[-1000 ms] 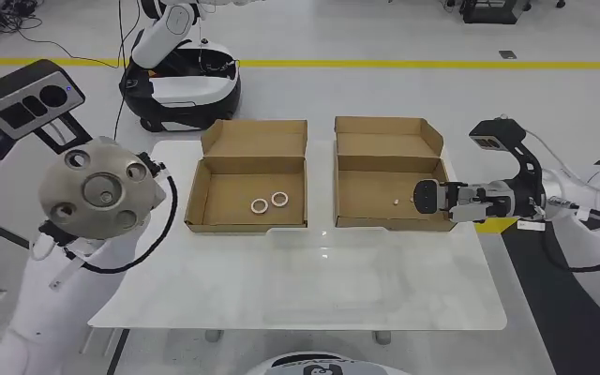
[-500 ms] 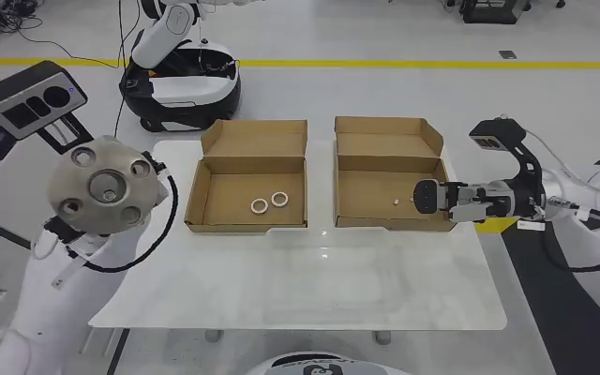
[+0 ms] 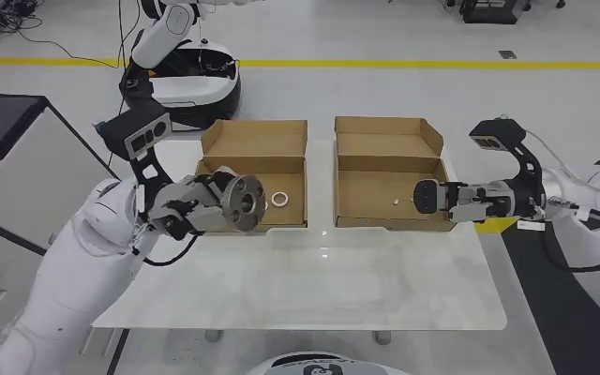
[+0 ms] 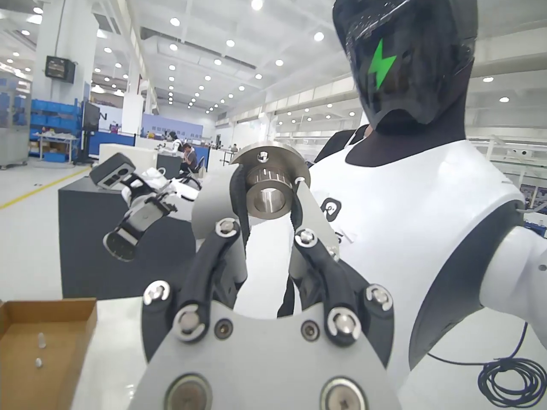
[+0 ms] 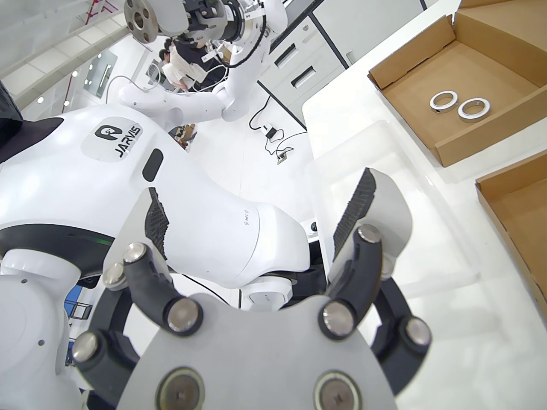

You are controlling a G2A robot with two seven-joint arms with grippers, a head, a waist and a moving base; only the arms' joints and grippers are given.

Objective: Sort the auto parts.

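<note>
Snugly on flanged hub (image 4: 273,159), left claw (image 4: 267,202)

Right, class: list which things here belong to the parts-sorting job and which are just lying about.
Part of the job: flanged metal hub in the left gripper; two rings in the left box; small pieces in the right box; open right gripper.
Just lying about: another robot behind the table; black pedestal; coiled cable.
</note>
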